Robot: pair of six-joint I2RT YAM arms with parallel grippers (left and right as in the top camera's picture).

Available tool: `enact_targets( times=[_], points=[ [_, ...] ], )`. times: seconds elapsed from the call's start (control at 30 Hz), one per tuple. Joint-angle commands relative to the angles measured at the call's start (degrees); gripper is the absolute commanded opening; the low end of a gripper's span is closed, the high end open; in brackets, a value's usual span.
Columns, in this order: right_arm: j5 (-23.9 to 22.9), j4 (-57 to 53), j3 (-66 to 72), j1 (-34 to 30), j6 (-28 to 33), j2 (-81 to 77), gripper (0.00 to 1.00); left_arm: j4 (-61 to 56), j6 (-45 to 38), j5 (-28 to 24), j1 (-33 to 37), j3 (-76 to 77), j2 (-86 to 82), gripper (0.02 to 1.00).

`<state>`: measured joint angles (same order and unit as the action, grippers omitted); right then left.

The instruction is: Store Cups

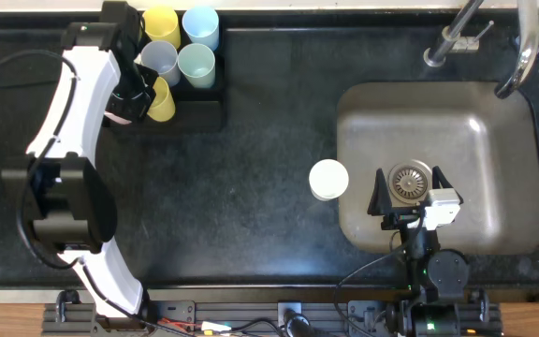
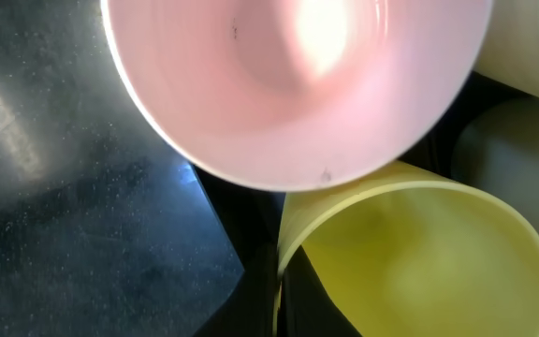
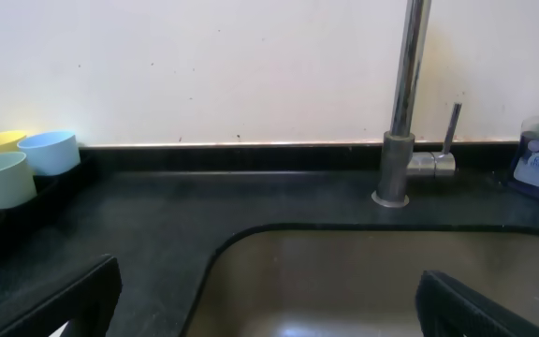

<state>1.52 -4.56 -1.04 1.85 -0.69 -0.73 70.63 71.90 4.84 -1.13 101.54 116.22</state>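
At the far left of the tabletop (image 1: 251,215), the left claw (image 1: 135,89) hangs over the black tray (image 1: 204,117) with a pink cup (image 2: 288,84) close by a yellow cup (image 2: 419,253); it most likely grips a cup's rim. The right claw (image 1: 410,187), wide open and empty, hovers over the sink (image 1: 494,122), with 1 white cup (image 1: 328,179) beside the basin. The cups look light, stiff and smooth, probably best pinched across the rim wall.

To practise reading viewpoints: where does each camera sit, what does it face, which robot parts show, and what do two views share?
Top view: overhead, facing down; left arm at the cup rack, right end effector over the sink.
Left wrist view: on that wrist, looking into a pink cup and yellow cup.
Right wrist view: over the sink, facing the tap; own fingers.
Top and right share the tap.
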Motion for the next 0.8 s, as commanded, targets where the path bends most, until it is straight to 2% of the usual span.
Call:
enact_targets(
  times=[0.03,0.27,0.3,0.33,0.37,0.57,0.8],
  points=[
    [0.37,0.31,0.76,-0.33,-0.22,0.52,0.996,-1.86,1.07,1.49,-0.33,-0.39,1.9,0.036],
    [0.37,0.28,0.79,-0.33,-0.22,0.52,0.996,-1.92,1.05,1.53,-0.48,-0.39,2.21,0.04],
    [0.37,0.28,0.79,-0.33,-0.22,0.52,0.998,-1.97,1.03,1.55,-0.48,-0.39,2.21,0.097],
    [0.37,0.31,0.79,-0.33,-0.22,0.52,0.998,-1.97,1.03,1.68,-0.5,-0.39,2.21,0.391],
    [0.37,0.31,0.79,-0.33,-0.22,0.52,0.998,-1.95,1.03,1.66,-0.5,-0.39,2.19,0.998],
    [0.37,0.31,0.76,-0.33,-0.22,0.52,0.998,-1.64,1.03,1.38,-0.5,-0.39,0.07,0.998],
    [0.37,0.31,0.79,-0.33,-0.22,0.52,0.998,2.51,0.74,3.28,-0.5,-0.39,-10.73,0.998]
  ],
)
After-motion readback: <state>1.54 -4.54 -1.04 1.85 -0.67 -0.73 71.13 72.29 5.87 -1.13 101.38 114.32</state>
